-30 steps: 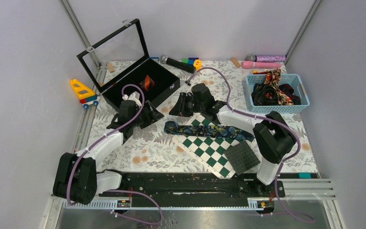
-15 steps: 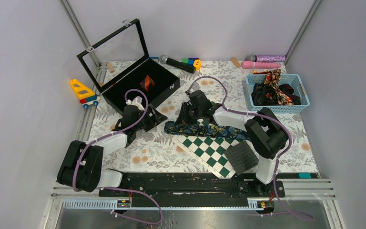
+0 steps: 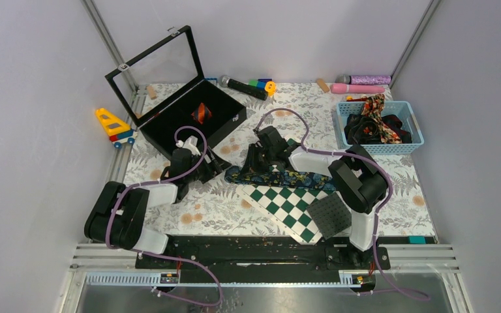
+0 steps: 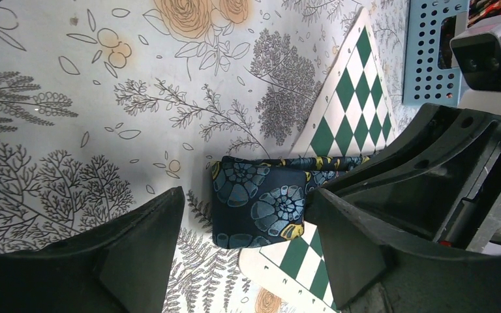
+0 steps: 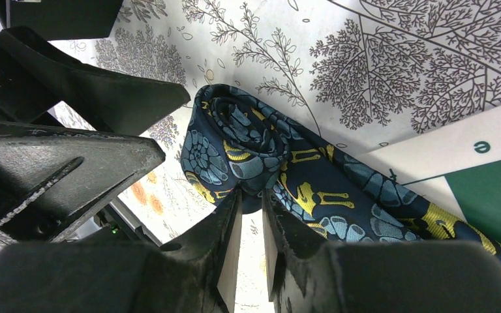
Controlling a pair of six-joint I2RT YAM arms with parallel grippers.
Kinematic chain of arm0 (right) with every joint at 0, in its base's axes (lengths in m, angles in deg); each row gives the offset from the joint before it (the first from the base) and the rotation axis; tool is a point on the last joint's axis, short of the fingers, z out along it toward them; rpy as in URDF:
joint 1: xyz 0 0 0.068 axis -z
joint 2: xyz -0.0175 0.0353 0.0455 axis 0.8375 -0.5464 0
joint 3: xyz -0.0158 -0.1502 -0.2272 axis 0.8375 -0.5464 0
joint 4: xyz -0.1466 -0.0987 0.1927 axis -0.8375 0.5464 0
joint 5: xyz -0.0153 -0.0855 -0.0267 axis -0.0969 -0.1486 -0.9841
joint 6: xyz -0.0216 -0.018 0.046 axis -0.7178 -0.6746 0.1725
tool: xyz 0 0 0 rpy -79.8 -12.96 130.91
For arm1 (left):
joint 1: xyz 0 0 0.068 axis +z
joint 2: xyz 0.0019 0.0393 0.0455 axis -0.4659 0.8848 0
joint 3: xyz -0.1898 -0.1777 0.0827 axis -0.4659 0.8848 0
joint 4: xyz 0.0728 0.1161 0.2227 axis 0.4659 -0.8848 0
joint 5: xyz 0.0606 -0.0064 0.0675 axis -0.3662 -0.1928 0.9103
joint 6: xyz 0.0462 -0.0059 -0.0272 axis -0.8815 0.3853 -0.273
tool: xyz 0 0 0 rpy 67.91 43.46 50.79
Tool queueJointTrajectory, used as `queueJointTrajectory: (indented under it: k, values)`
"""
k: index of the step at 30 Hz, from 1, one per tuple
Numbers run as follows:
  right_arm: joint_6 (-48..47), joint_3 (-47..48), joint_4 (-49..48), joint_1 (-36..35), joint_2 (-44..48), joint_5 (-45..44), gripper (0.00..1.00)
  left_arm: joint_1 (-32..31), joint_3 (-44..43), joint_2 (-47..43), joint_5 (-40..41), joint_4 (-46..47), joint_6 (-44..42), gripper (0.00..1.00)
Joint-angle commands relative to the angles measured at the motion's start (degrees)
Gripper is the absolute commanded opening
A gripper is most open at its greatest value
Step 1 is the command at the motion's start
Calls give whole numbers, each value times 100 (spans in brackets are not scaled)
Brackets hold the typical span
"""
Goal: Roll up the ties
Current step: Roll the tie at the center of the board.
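Roll was barely begun on the leaf-printed bench [image 3: 209, 208].
A long navy floral fabric tie [image 3: 300, 177] lay over the green-and-white chequered board [image 3: 287, 205], only one end coiled; right fingers [image 5: 225, 228] pinched that coil, nearly closed, while left fingers [image 4: 150, 235] gaped empty just beside it.

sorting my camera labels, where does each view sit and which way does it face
top external: fixed above and behind the bases, looking down on the floral-patterned table; both arms whole, with left gripper and right gripper.
left wrist: on the left arm, facing rightward at the rolled end of the navy floral fabric tie, between its open fingers.
right wrist: on the right arm, facing leftward past its fingers pinching that roll.
shared: both wrist views show the roll and the green-and-white chequered board.
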Motion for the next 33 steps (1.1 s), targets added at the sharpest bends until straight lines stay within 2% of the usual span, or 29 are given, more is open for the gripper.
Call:
queueJointTrajectory:
  k: [1, 9, 19, 33]
  values:
    - [-4, 37, -106, 27, 93, 20, 25, -55, 28, 86, -195, 586, 17, 73]
    - [8, 212, -22, 27, 476, 2, 25, -55, 70, 59, -152, 576, 4, 73]
    - [53, 361, 38, 27, -65, 35, 25, -63, 75, 114, -162, 590, -12, 73]
    - [36, 278, 250, 24, -205, -267, 25, -304, 156, 338, -228, 843, 18, 73]
